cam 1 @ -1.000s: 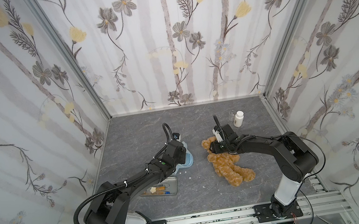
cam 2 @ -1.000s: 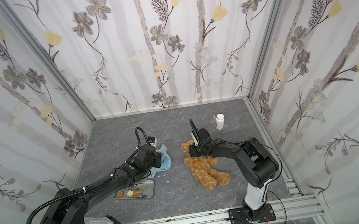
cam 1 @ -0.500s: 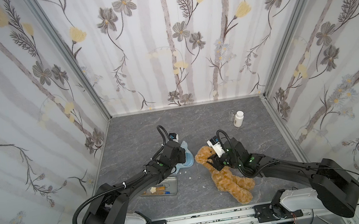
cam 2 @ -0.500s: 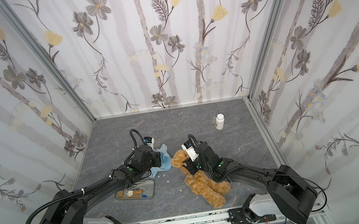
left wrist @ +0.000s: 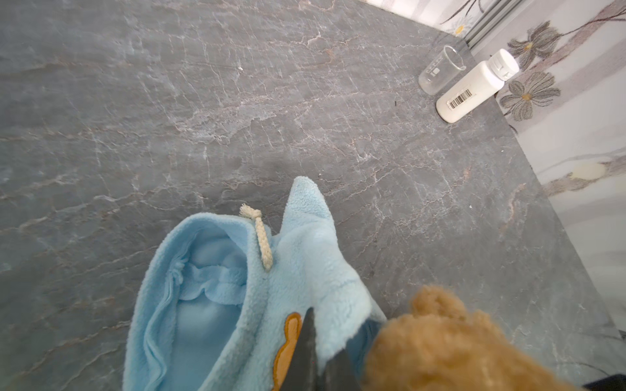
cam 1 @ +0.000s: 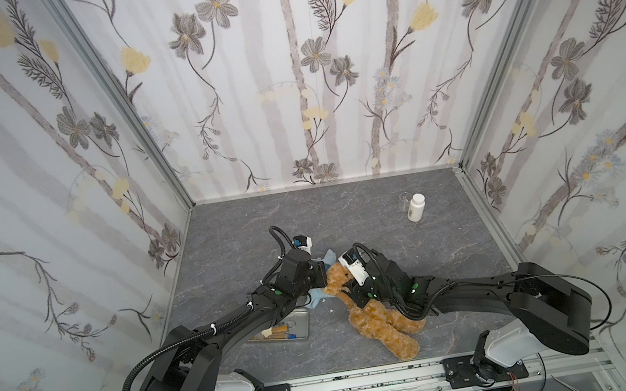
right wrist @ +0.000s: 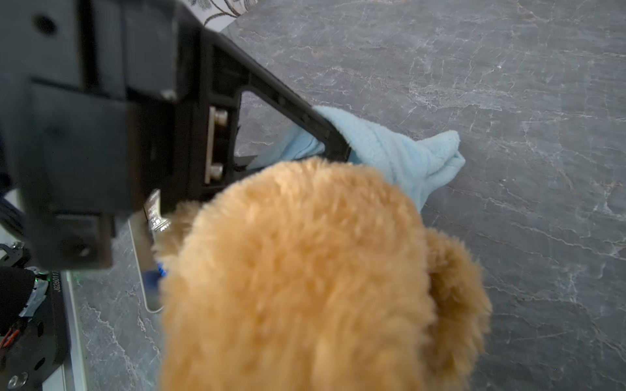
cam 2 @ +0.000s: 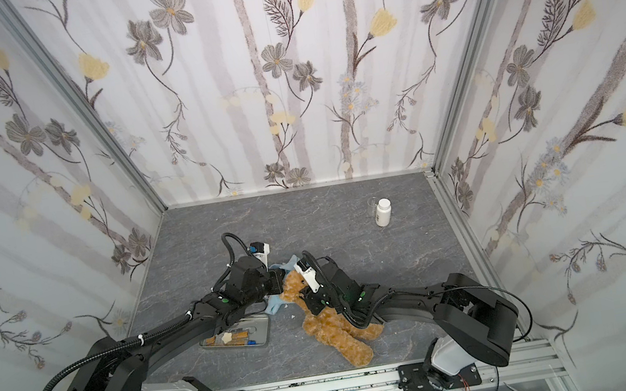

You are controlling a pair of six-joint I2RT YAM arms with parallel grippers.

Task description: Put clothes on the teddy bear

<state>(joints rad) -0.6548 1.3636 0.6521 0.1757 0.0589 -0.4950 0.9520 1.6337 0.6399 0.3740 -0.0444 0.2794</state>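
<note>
Plush golden-brown bear (cam 1: pixel 380 317) lies front-centre on table (cam 1: pixel 348 216), head against blue shirt (left wrist: pixel 305 257). Left gripper (left wrist: pixel 321 338) is pinched tight on shirt fleece. Right gripper (cam 1: pixel 352 289) sits at bear's neck, jaws buried in fur, so can't tell grip. Bear probably light, floppy, squashy, grippy. Take it by neck or torso; limbs would just dangle.

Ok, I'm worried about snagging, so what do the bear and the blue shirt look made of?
The teddy bear looks like plush: short, fluffy golden-brown pile, matte, probably synthetic. The light blue shirt looks like soft fleece, judging by its nubbly matte nap. Its cream braided cord has a frayed end and may be cotton.
</note>
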